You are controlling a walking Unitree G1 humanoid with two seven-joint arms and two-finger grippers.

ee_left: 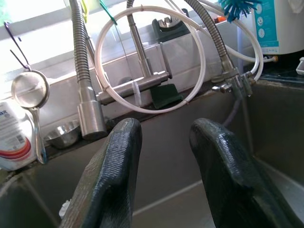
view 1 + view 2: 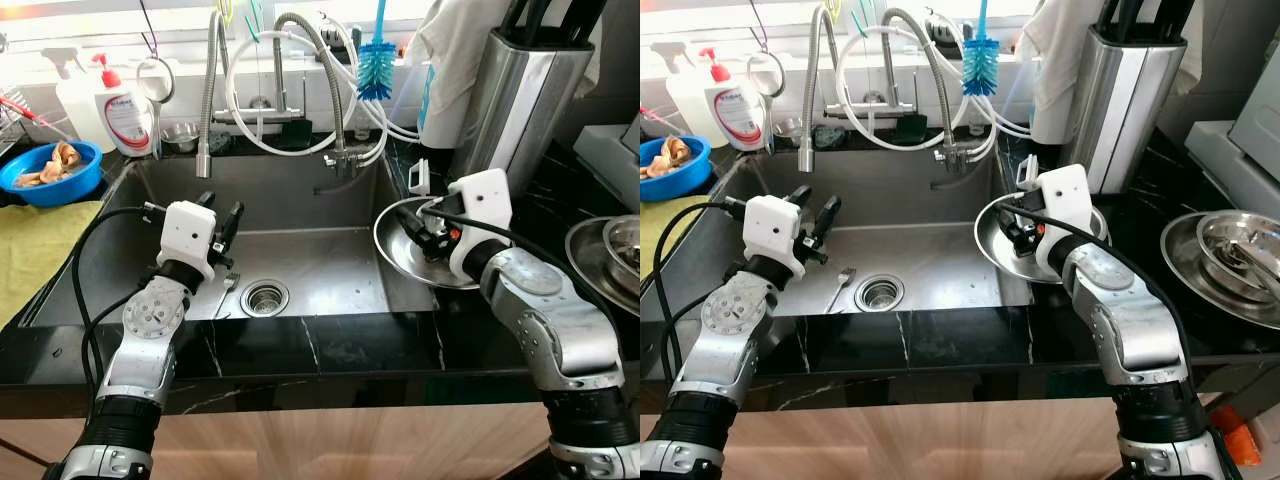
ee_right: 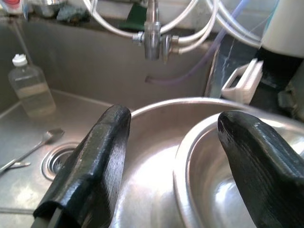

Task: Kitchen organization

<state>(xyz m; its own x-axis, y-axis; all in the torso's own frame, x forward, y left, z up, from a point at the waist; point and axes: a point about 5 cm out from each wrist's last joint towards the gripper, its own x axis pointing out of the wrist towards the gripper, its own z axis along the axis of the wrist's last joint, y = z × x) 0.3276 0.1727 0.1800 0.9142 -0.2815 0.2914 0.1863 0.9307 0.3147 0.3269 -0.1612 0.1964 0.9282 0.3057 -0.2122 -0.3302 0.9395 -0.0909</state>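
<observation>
Robot's bent over the sink (image 2: 330,215), both arms out front. The bit that matters: the right gripper (image 2: 432,237) is right at the stacked steel dishes (image 2: 395,245) perched on the sink's right edge, where basin meets black worktop (image 2: 300,345). In the right wrist view the jaws are wide open and straddle the rim of the inner bowl (image 3: 209,156), one finger (image 3: 95,156) over the wider plate (image 3: 147,161) below, the other (image 3: 259,156) over the bowl's hollow. So the rim runs between the fingers, nothing gripped yet afaict. Can't tell if either pad is touching metal.

Left gripper (image 2: 225,225) hovers over the left part of the basin, jaws parted w/ nothing between them, pointing toward the back wall and faucet (image 1: 90,95). A fork (image 2: 840,282) lies flat on the sink floor just beside the drain (image 2: 878,292), below and a bit right of the left gripper, long axis running roughly front to back.

Imo the right arm's the one about to act: close on the bowl rim, lift it off. There's another pile of steel dishes (image 2: 1230,260) on the worktop further right, prob the destination, but that's a guess.
</observation>
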